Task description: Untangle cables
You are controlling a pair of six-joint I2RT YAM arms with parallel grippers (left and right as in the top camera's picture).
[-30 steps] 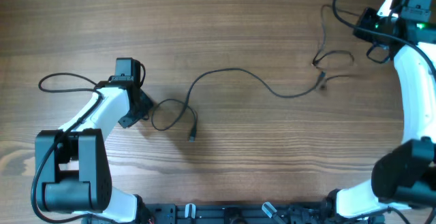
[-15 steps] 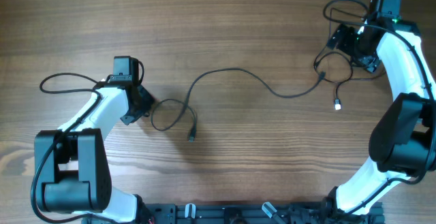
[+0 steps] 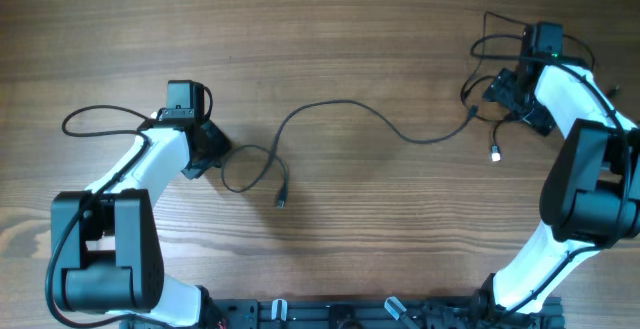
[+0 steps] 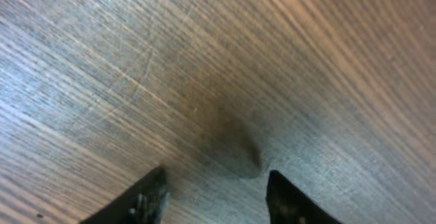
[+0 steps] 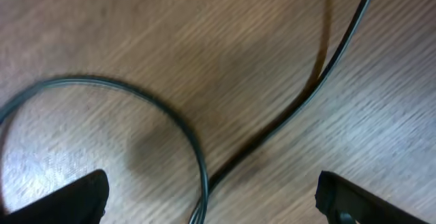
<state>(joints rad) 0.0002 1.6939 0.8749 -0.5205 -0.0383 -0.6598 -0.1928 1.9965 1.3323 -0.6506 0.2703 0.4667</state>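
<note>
Black thin flexible cables: looped tangle directly beneath my right gripper, jaws wide, empty. Long strand runs left toward my left gripper, likewise spread, empty. Right arm nearer.

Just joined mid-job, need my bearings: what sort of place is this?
Likely a robotics test bench: a wood-grain table, a white left arm and right arm based at its near edge, and thin black cables laid out on it.
</note>
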